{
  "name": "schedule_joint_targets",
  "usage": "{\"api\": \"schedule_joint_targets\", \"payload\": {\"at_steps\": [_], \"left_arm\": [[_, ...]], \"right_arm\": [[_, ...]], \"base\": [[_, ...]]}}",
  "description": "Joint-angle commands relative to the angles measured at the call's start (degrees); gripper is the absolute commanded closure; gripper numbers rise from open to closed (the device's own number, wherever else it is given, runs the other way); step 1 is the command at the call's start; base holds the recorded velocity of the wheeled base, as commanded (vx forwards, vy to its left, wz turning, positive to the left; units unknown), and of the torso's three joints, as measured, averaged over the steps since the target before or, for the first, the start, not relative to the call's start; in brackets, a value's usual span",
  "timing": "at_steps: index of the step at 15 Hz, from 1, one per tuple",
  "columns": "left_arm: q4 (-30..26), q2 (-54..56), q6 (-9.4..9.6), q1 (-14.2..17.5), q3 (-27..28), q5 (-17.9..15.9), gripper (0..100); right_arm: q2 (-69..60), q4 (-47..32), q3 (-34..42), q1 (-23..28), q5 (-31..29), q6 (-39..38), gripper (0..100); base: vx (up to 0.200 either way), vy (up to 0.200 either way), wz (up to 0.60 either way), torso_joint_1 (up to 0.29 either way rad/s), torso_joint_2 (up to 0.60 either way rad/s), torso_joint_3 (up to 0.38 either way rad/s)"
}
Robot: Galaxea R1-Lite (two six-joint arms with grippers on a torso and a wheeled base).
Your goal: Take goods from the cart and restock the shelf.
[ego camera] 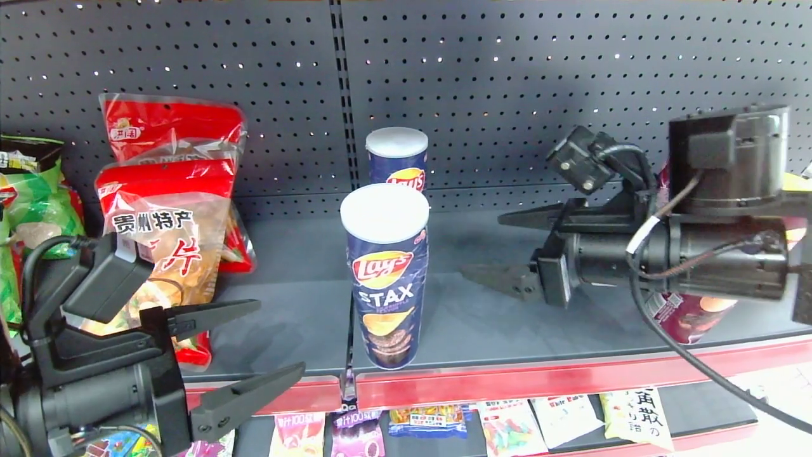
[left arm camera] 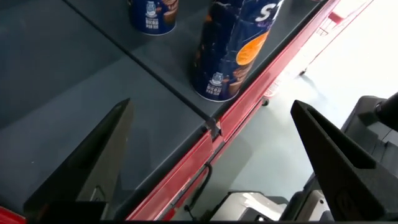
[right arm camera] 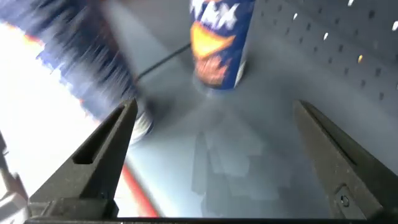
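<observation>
The right pincer [ego camera: 501, 247] is spread wide and empty. It is held level above the shelf [ego camera: 482, 324], pointing toward the front can [ego camera: 387, 279] from its right and apart from it. The left pincer [ego camera: 266, 343], also wide and holding nothing, sits at the shelf's red front edge, left of that can. The front can stands upright near the edge, just right of the seam between the shelf panels. The rear can [ego camera: 398, 158] stands upright behind it, close to the pegboard [ego camera: 507, 76]. In the right wrist view a blurred blue shape beside one finger is probably the front can. Two red bags [ego camera: 168, 190] lean at the shelf's left, with a green bag [ego camera: 32, 197] beyond them. A maroon can stands behind the right arm. Small packets [ego camera: 507, 419] show below the shelf's edge.
</observation>
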State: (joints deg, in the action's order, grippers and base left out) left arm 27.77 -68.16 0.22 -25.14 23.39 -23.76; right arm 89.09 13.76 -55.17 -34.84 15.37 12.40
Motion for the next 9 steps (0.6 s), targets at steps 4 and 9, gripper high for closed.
{"api": "schedule_joint_targets", "payload": {"at_steps": [4, 9], "left_arm": [[-0.2, -2.2, 1.19, -0.4, 0.1, 2.7, 0], [0.2, -9.1, 3.65, -0.4, 2.0, 9.5, 0]], "right_arm": [[-15.6, 0.2, 13.5, -1.5, 0.4, 0.2, 0], [-30.0, 0.0, 25.2, -8.5, 2.0, 0.1, 0]], "base": [[0.000, 0.000, 0.00, 0.000, 0.00, 0.000], [0.000, 0.000, 0.00, 0.000, 0.00, 0.000]]}}
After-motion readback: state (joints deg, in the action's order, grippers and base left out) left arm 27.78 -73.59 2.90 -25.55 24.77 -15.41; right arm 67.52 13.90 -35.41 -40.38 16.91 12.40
